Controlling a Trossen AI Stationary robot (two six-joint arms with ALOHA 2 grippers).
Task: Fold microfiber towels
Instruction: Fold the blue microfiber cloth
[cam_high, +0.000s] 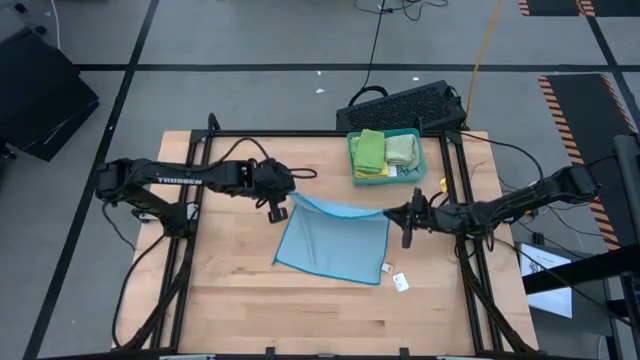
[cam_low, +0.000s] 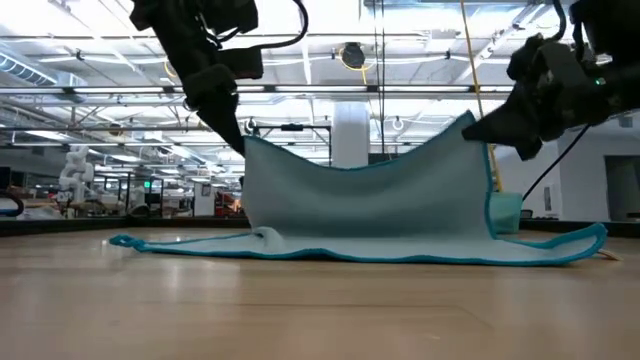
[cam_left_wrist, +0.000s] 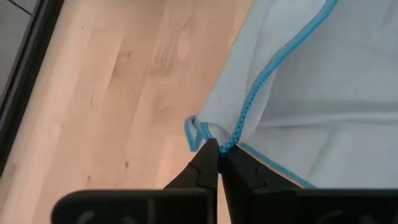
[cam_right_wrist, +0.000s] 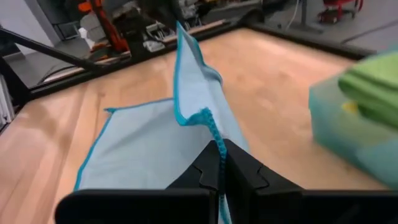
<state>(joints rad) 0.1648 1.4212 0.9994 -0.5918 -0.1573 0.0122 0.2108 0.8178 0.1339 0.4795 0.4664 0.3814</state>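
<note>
Pale wood planks make up the table (cam_high: 250, 300), framed by black rails, with a grey floor around it. Near its middle lies a light blue towel (cam_high: 335, 250), thin and soft, edged all round with darker blue stitching. Its near part lies flat on the wood, while the far edge is lifted off the table and sags in a shallow curve between two raised corners. The left gripper (cam_high: 279, 211) is pinched tight on one lifted corner, the cloth bunched at its fingertips (cam_left_wrist: 208, 152). The right gripper (cam_high: 405, 228) is clamped on the other lifted corner, the stitched hem running down between its fingers (cam_right_wrist: 211, 155). Just beyond the towel, at the far edge of the table, a teal tray (cam_high: 419, 133) holds folded cloths, a bright green one (cam_high: 369, 150) beside a paler green one (cam_high: 401, 149). A small white tag (cam_high: 401, 282) lies on the wood near the towel's near right corner
</note>
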